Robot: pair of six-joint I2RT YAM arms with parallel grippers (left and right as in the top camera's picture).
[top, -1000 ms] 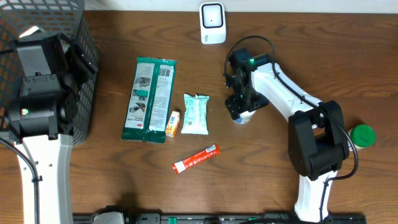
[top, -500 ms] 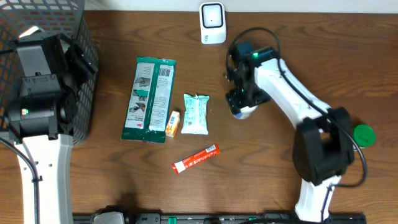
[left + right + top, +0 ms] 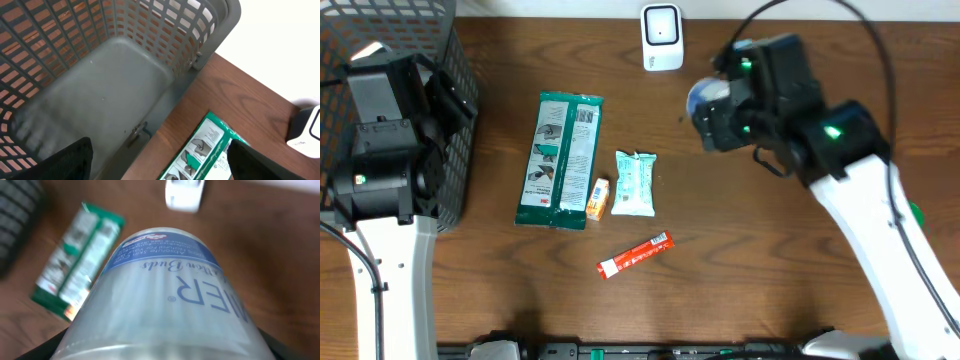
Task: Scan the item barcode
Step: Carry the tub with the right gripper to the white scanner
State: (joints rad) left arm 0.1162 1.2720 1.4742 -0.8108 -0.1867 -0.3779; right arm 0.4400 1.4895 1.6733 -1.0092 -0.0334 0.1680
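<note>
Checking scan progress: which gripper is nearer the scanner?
Right. The right gripper, holding the cotton buds tub, is close beside the scanner; the left gripper hangs far off by the basket.

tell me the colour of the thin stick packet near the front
Stick packet: red with a white end, best in the overhead view.

Left wrist view.

- Grey basket fills the upper left and centre of the frame. Its walls are slotted and its floor is plain, smooth grey.
- Brown wood-grain worktop runs from the centre right to the lower right, beside the basket's corner.
- Green packet lies flat on the worktop at lower centre, near the basket wall. It has a white printed panel; the print is too small to read.
- White device is cut off by the right edge.
- Left gripper: dark fingertips show at the bottom corners, and the jaws stand wide apart with nothing between them.
</note>
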